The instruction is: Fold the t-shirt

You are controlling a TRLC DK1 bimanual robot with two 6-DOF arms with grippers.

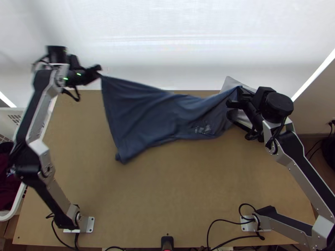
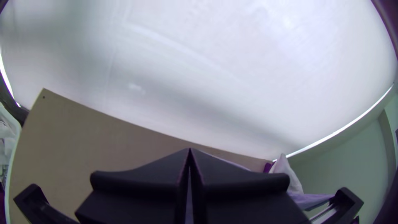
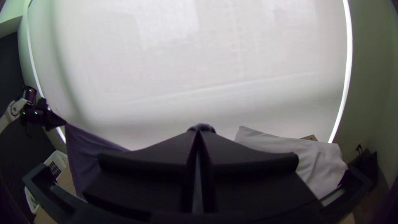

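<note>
Right gripper, nearest its wrist camera: black fingers pressed together, pinching the t-shirt, a small bunch of cloth standing at the tips. Left gripper: fingers likewise closed, pinching one corner of the garment beyond the table's far edge in the top view. Between the two grippers the blue-grey cloth is stretched crosswise, unfolded but twisted and creased; a pale print lies just inward of the right gripper, and a loose end trails from the left gripper toward the near side. The step in hand is judged to be spreading before any fold. For a good result, both grippers should be brought level and drawn apart gently until the upper edge runs straight; the loose end should then meet the table first, nearer the arm bases, with the held edge laid down after it. Too hard a pull could slip a corner; too little would leave the twist in. The right side should be lifted clear of the white cloth beside its gripper, which might otherwise be dragged along. Farther out: bare light wood of the table on the bases' side of both grippers; a bright white screen beyond them; a white basket outboard of the left arm, holding dark red cloth.
</note>
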